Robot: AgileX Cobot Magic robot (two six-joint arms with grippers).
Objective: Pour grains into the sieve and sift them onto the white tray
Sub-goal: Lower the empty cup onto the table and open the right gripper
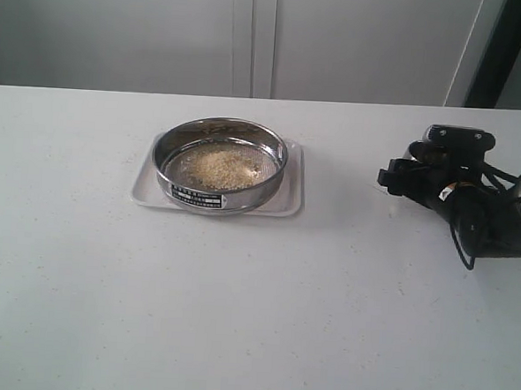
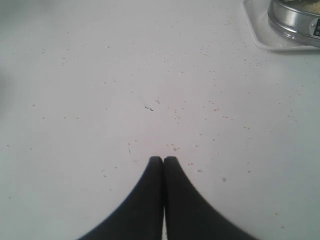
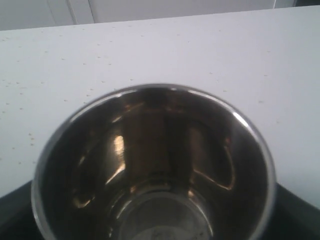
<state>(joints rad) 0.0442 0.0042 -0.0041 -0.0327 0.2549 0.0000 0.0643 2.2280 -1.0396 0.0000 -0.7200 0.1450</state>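
Tabletop [image 1: 234,335] fills the foreground; beyond it the sieve [image 1: 168,178] sits on the white tray [image 1: 293,198], the grains [image 1: 222,166] lying on its mesh, the right arm [image 1: 472,203] at its 3 o'clock. Left gripper [image 2: 163,160]: pressed shut, empty, well apart from the sieve. Right gripper [image 3: 155,220], jaws wide, clasps a steel cup [image 3: 150,145] that looks empty. Stiff, slick, likely light, the sieve wants a rim pinch, kept level.

Frame centre: grains [image 1: 222,166] in sieve [image 1: 263,188], sieve on tray [image 1: 292,193], tray on table [image 1: 235,317]. Far right: cup [image 3: 155,165] in right gripper [image 1: 392,177].
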